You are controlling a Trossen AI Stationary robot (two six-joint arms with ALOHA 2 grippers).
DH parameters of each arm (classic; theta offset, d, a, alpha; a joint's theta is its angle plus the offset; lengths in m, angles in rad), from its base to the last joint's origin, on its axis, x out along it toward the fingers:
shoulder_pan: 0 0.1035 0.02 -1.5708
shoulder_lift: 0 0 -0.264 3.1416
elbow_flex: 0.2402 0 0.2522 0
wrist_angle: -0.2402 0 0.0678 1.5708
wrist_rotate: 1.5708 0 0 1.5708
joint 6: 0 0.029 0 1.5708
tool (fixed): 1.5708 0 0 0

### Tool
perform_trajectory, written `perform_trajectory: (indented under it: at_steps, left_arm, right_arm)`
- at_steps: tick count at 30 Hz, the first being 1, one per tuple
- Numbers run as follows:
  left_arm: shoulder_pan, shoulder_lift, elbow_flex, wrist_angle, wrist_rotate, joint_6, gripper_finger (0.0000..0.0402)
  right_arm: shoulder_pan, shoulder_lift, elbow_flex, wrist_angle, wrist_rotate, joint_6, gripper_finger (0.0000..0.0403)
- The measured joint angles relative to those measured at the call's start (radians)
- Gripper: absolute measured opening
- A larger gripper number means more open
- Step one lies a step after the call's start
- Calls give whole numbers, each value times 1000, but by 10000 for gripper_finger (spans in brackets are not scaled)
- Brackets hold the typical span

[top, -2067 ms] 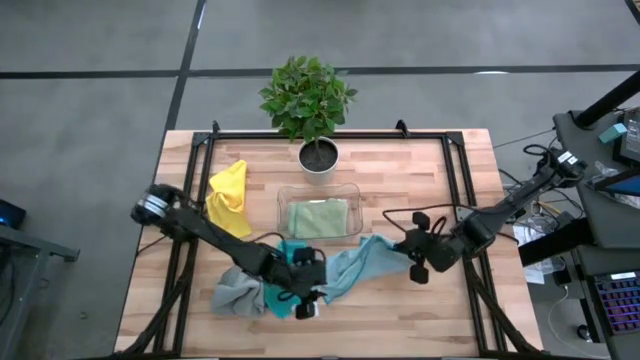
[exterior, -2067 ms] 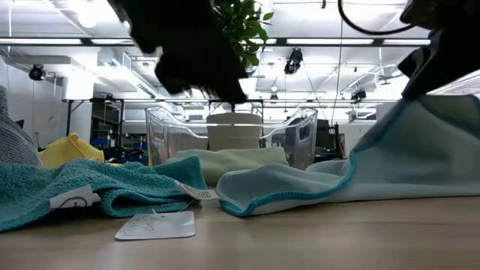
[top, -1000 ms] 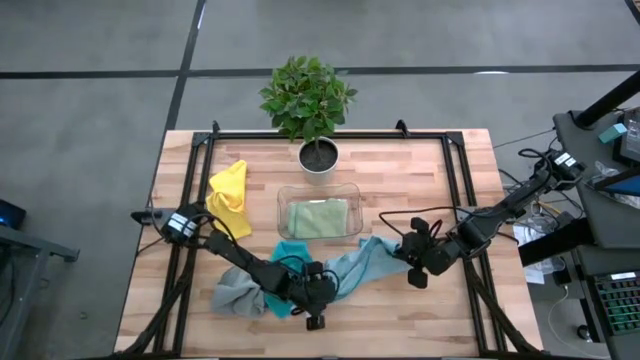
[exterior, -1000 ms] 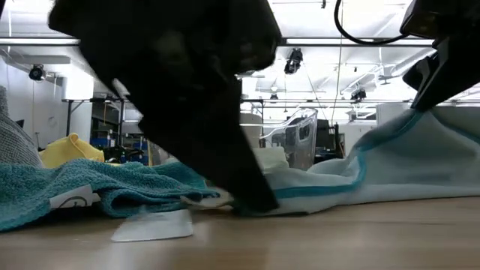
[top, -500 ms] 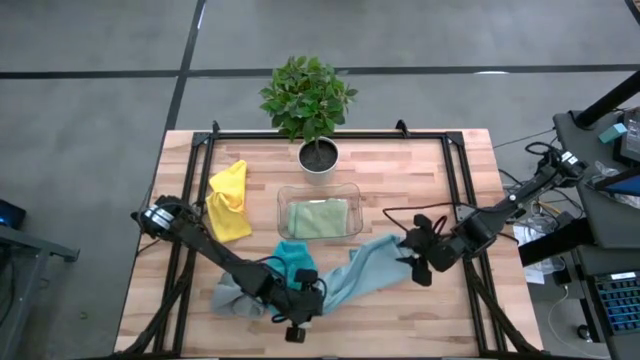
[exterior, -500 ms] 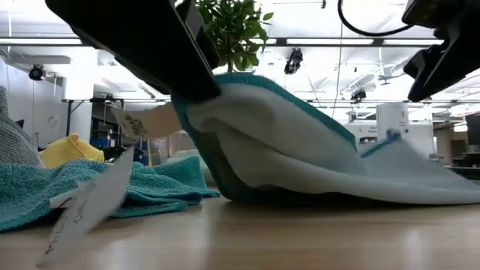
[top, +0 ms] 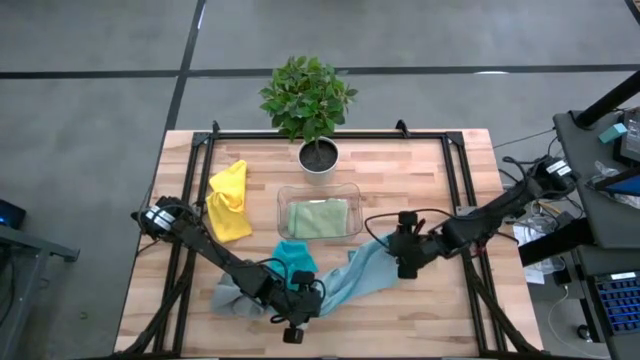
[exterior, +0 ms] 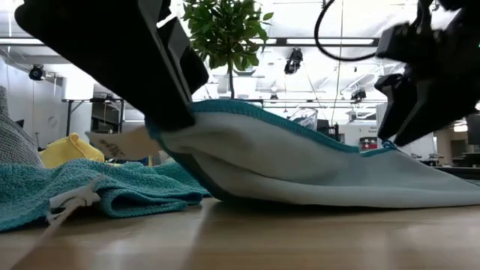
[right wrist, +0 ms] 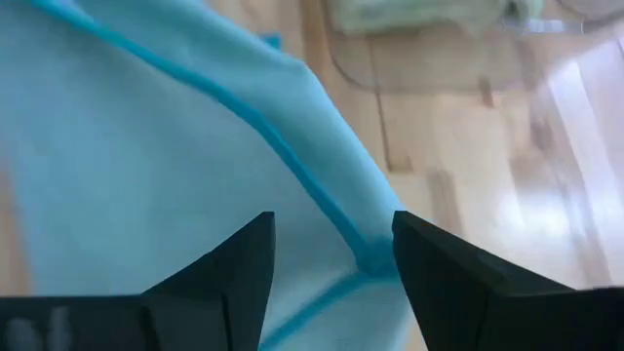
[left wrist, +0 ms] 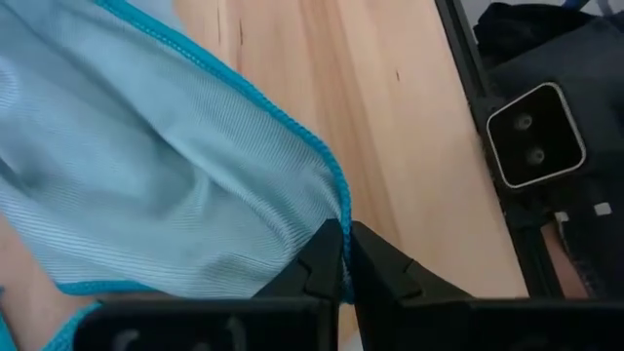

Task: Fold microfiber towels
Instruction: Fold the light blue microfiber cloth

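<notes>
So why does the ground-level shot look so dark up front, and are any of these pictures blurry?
Low view: the left pincer looms close against bright ceiling lights, so it shows as a black silhouette over the light blue towel. Right wrist view: the cloth and the clear tray look soft. Left wrist and high views look sharp.

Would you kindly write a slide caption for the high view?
Left gripper pinches the light blue microfiber towel while the open right gripper hovers at its far corner.
</notes>
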State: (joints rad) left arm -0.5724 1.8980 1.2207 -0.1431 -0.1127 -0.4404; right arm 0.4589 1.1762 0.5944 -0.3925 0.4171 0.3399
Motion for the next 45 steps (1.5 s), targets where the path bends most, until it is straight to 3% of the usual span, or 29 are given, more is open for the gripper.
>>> perform_trajectory:
  at_steps: [19,29,33,39,45]
  left_arm:
    - [1,0,-4,0,0,0,0]
    - [1,0,-17,3,0,0,0]
    - [1,0,-28,5,0,-1,0]
    - [1,0,-37,5,0,-20,0]
    - [1,0,-43,6,0,-24,0]
  right_arm:
    - [-67,10,-27,-21,24,-27,157]
    - [-72,17,-43,82,-87,-72,151]
    - [-73,17,-47,83,-111,-72,114]
    - [-73,14,-49,87,-165,-101,19]
    - [-73,10,-35,86,-215,-105,9]
